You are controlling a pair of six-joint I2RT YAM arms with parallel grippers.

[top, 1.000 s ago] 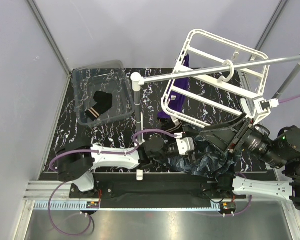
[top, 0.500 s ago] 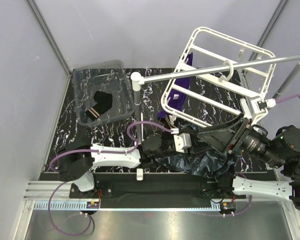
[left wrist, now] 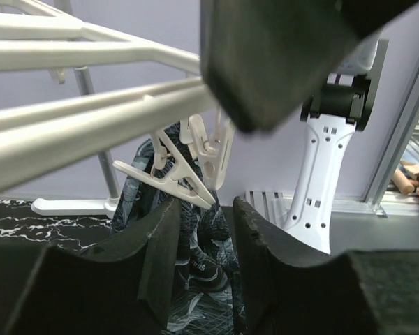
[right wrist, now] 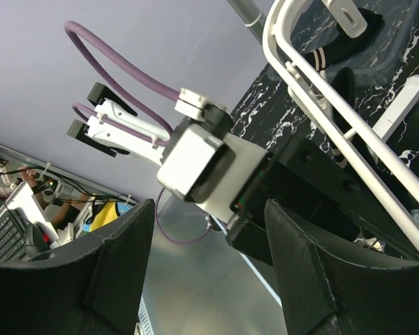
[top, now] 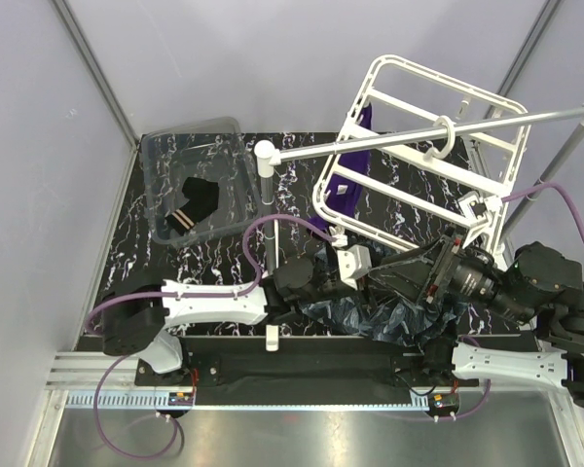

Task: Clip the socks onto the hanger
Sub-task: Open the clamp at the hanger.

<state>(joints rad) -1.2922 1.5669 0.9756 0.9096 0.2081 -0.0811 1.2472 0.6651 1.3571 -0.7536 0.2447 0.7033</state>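
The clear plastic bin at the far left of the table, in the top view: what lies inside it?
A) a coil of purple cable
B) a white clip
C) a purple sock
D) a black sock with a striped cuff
D: inside the clear plastic bin a black sock with a striped cuff lies on the bottom.

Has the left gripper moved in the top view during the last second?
Yes. Judged against the fixed white post, the left gripper went up and slightly left in view, closer to the hanger.
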